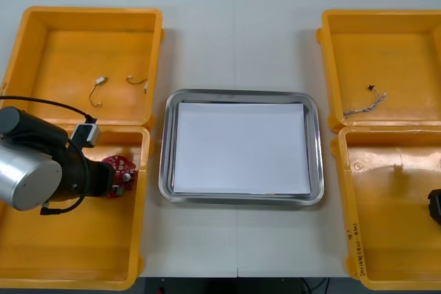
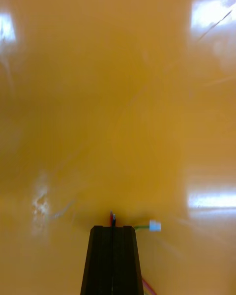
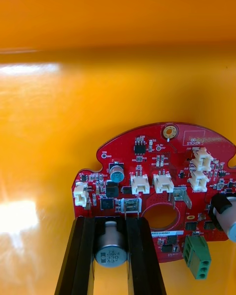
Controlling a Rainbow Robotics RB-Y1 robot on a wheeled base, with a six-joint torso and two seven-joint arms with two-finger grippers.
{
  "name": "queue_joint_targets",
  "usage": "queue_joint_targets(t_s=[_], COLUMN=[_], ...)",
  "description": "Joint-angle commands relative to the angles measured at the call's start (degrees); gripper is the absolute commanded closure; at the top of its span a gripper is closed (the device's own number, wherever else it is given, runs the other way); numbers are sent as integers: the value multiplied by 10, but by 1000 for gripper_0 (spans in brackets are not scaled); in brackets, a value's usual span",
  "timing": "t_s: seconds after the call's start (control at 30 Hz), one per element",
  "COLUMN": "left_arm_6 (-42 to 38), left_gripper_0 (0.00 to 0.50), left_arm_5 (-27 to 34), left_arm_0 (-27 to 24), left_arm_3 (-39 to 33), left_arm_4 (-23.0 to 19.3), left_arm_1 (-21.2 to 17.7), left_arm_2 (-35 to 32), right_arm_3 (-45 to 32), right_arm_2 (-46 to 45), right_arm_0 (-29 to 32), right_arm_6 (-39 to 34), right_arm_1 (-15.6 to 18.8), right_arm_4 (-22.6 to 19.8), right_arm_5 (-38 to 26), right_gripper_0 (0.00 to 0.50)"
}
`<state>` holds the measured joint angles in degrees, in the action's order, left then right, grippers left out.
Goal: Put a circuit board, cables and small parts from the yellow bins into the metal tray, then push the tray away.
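Note:
A round red circuit board (image 1: 118,172) lies in the near-left yellow bin (image 1: 41,253), close to its right wall. My left gripper (image 3: 110,226) is down on the board (image 3: 157,177), its fingers shut on a silver cylindrical component at the board's edge. My right gripper (image 2: 112,223) hangs over the floor of the near-right bin (image 1: 386,239). Its fingers are pressed together on a thin cable (image 2: 147,227) with a small white plug; a red strand trails beside the fingers. The metal tray (image 1: 167,170), white inside, sits between the bins.
The far-left bin (image 1: 41,25) holds two small wired parts (image 1: 98,87). A twisted blue and white cable (image 1: 365,105) lies in the far-right bin (image 1: 413,32). My left arm's silver wrist (image 1: 27,177) covers part of the near-left bin.

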<state>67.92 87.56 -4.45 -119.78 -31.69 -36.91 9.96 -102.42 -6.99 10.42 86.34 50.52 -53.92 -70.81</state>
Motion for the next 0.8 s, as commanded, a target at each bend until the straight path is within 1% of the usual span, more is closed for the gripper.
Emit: queue_joint_targets(t_s=[0.03,0.13,0.3,0.5,0.67,0.8], left_arm_6=[-42,-37,-24,-9,27,46], left_gripper_0=[500,500,500,500,500,500], left_arm_5=[16,13,-4,-10,-24,-27], left_arm_0=[17,24,48,73,96,112], left_arm_3=[-34,-35,-44,-54,-53,-53], left_arm_4=[-13,-18,-25,-36,-46,-65], left_arm_1=[-22,-31,-47,-62,-63,-64], left_arm_2=[-30,-40,-57,-82,-111,-136], right_arm_3=[-36,-52,-63,-70,-70,-70], right_arm_2=[-37,-48,-50,-48,-47,-47], right_arm_0=[-27,-34,-47,-69,-88,-108], right_arm_6=[8,8,6,0,-6,-14], right_arm_1=[24,24,23,21,2,-28], right_arm_4=[-2,-2,-5,-14,-22,-19], right_arm_5=[-55,-79,-93,-109,-123,-142], right_gripper_0=[500,500,500,500,500,500])
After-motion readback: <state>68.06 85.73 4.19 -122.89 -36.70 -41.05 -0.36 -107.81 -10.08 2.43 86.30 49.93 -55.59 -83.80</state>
